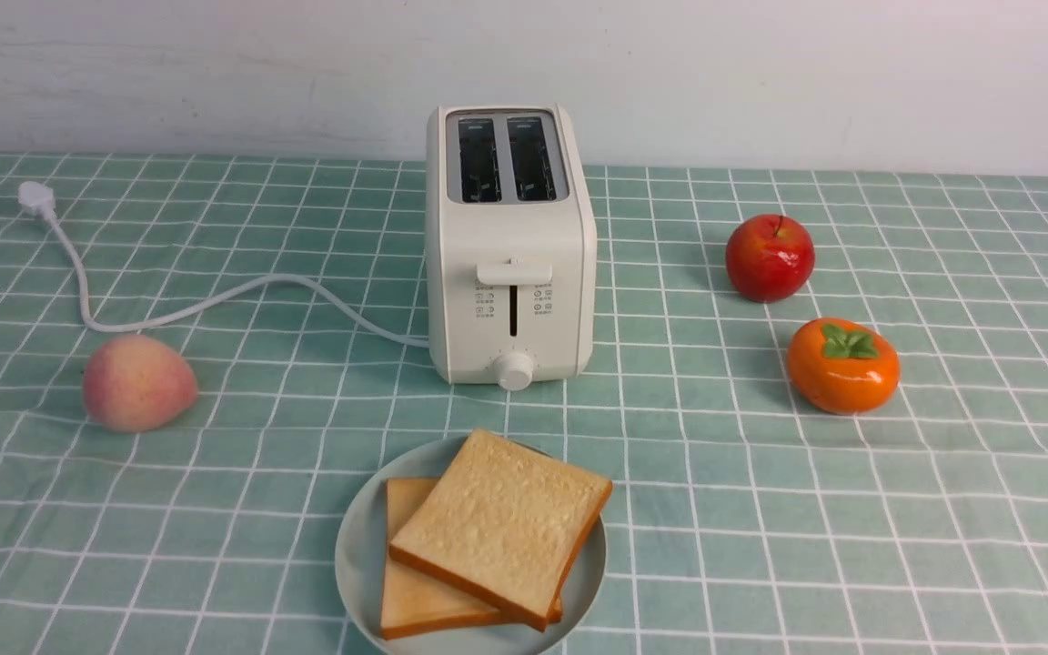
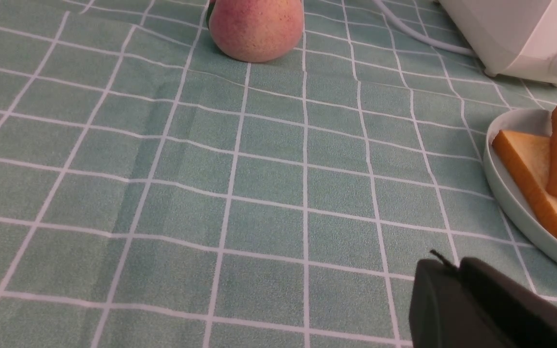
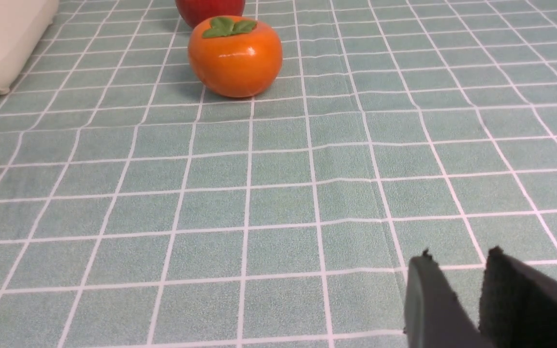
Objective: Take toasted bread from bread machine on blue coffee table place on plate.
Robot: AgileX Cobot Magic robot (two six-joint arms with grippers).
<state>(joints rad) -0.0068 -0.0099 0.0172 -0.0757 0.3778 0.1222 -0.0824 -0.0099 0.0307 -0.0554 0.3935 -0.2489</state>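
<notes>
The left gripper [image 2: 445, 270] is seen only in its own wrist view, low over the cloth, its dark fingers pressed together with nothing between them. The right gripper [image 3: 457, 270] shows likewise in its wrist view, the jaws partly open with a gap and nothing held. Neither arm appears in the front view.

The blue coffee table [image 1: 851, 509] lies under both grippers, bare directly beneath each.

The bread machine [image 1: 510, 246] is noted ahead of the left gripper, toward the middle, well apart from it; a corner of it is also seen far ahead of the right gripper. Both slots are recorded as dark and empty, with the lever at the top of its track.

The plate [image 1: 360, 546] sits just beside the left gripper, on its inner side, nearer than the bread machine.

The toasted bread [image 1: 501, 523] is found on that plate: two slices, the upper lying askew across the lower, partly overlapping it.

A peach [image 1: 137, 382] is ahead of the left gripper; a persimmon [image 1: 842, 364] and, behind it, an apple [image 1: 770, 257] are ahead of the right gripper.

Assessment: transfer is judged complete. No slice remains in the slots, and nothing is left to carry.
</notes>
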